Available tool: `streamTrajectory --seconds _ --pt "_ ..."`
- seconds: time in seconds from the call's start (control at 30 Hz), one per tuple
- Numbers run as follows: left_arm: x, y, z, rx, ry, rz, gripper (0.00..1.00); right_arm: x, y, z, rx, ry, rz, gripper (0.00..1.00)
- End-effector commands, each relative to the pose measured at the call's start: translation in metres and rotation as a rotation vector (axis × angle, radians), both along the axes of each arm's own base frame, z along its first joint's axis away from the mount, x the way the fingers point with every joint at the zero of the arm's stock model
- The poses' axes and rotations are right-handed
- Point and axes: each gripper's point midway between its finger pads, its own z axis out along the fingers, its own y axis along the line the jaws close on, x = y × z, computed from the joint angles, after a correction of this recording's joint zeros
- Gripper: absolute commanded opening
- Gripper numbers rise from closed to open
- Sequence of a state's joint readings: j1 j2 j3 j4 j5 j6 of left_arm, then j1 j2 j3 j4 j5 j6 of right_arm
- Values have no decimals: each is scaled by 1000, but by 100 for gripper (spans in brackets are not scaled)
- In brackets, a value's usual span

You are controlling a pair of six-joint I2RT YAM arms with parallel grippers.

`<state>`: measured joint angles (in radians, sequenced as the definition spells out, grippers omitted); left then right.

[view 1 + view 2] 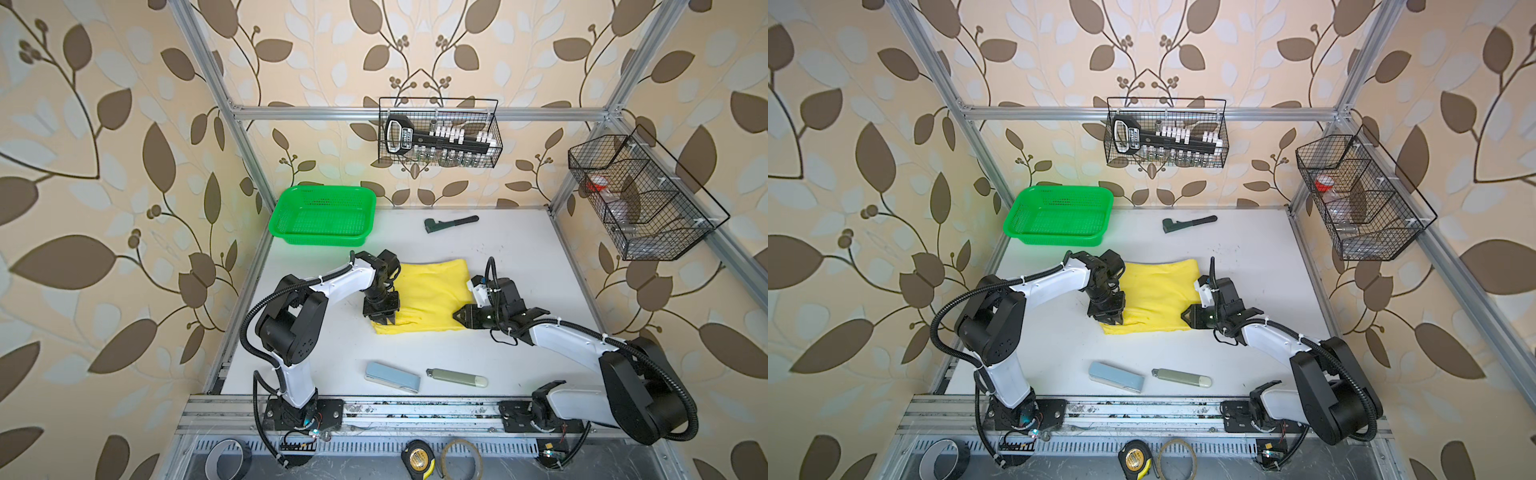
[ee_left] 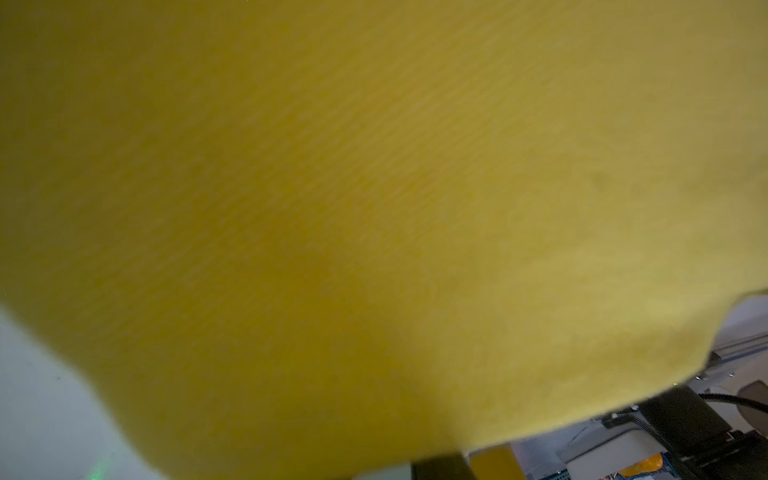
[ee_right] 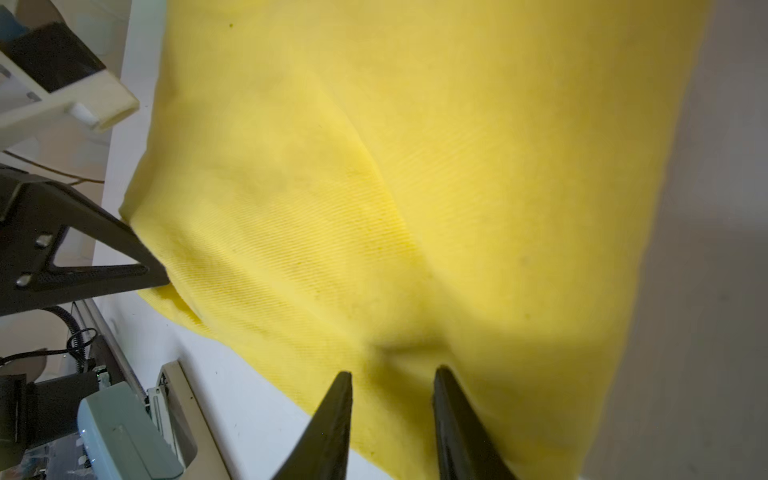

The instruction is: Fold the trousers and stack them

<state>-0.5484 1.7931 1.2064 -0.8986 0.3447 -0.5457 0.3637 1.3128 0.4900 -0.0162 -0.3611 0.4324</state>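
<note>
White table (image 1: 519, 257): bare room on the far and right sides. Yellow trousers (image 1: 432, 295) lie mid-table, folded to a flat, near-square block; long axis and waistband direction unclear. On the near-left corner sits the left gripper (image 1: 384, 322), grip unclear. At the near-right edge is the right gripper (image 1: 456, 313), jaws apart on puckered cloth, hold unclear. The socket rack (image 1: 440, 139) label is unreadable.

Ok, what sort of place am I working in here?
Probably a lab robot cell dressed as a room: aluminium frame around a white table, leaf wallpaper on the walls, wire basket of tools hung behind.
</note>
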Motion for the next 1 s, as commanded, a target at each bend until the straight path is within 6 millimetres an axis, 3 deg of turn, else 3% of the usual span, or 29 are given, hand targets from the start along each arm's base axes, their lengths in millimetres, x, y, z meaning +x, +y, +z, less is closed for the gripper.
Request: streamTrajectory --seconds 0.0,0.17,0.23,0.33,0.57,0.7,0.87,0.97 --pt "-14 23 -10 70 34 -14 25 -13 -16 -28 -83 58 -24 35" --pt "-10 52 -36 136 50 16 23 -14 -20 -39 -102 96 -52 34" --pt "-7 53 -31 114 49 24 23 -13 -18 -35 -106 88 -36 34" --pt "-6 40 -6 37 28 39 26 -10 -4 -14 -84 39 31 36" --pt "-6 22 78 -102 -33 53 31 9 21 50 69 -97 63 39" --pt "20 24 103 -84 -115 19 29 19 31 59 124 -116 63 40" --pt "72 33 80 1 -198 27 22 23 36 44 108 -96 54 40" --pt "88 30 58 -2 -200 44 19 19 31 27 71 -65 42 40"
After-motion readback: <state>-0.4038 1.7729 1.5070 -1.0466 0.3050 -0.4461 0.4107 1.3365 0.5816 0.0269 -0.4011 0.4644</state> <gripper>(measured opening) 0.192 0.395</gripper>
